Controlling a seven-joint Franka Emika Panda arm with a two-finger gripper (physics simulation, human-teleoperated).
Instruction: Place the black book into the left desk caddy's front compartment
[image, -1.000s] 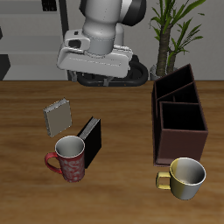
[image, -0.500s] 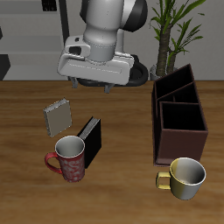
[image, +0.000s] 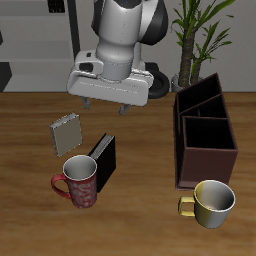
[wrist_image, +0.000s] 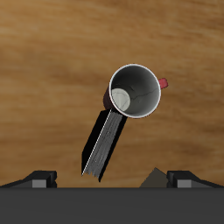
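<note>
Gripper (image: 106, 104) hovers above table, fingers spread wide, holding nothing. Black book (image: 105, 160) upright, touching red mug (image: 78, 179). Left desk caddy (image: 204, 130) well apart w/ compartments open

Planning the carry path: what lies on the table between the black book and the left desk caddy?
Only bare wood, in the exterior view, between the black book and the left desk caddy.

Readable text: none in either view.
Book (image: 104, 160): black cover, no title or lettering shows.
Caddy (image: 205, 135): plain walls, no label.
Mugs (image: 80, 180) (image: 213, 201): a red pattern on one, no words or numbers on either.
</note>
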